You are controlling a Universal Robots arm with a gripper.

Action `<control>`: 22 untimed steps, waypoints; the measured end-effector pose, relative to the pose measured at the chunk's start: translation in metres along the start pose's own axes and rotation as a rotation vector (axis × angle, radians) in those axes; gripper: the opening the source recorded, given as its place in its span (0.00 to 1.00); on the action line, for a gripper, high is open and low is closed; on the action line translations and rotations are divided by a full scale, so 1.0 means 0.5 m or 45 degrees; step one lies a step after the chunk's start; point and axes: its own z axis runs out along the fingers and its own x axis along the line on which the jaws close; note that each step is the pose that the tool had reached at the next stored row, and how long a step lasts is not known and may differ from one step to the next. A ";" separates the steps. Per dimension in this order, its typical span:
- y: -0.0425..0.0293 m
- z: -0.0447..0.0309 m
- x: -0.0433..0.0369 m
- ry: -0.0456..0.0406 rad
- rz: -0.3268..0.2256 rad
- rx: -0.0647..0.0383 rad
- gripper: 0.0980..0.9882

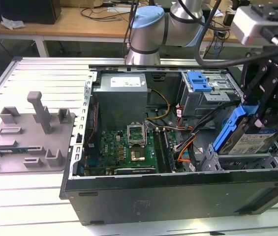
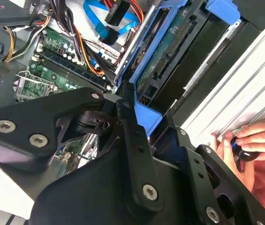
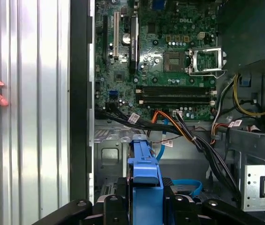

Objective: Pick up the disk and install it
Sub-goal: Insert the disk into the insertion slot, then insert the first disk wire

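Disk [image 1: 249, 140] sits gripped in the claw [image 1: 262, 117] over open case [image 1: 178, 191] on ribbed table [image 1: 45, 73].

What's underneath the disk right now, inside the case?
The gripper holds the disk tilted over the grey metal drive bay; a blue cable lies near it. The bay floor directly beneath is covered by the disk.

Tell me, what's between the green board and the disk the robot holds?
Black and orange cables lie between the green board and the disk, in the exterior view.
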 end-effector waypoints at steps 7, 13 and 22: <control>0.000 0.005 0.000 0.000 0.000 0.000 0.52; 0.000 0.005 0.000 0.000 0.000 0.000 0.52; 0.000 0.005 0.000 0.000 0.000 0.000 0.52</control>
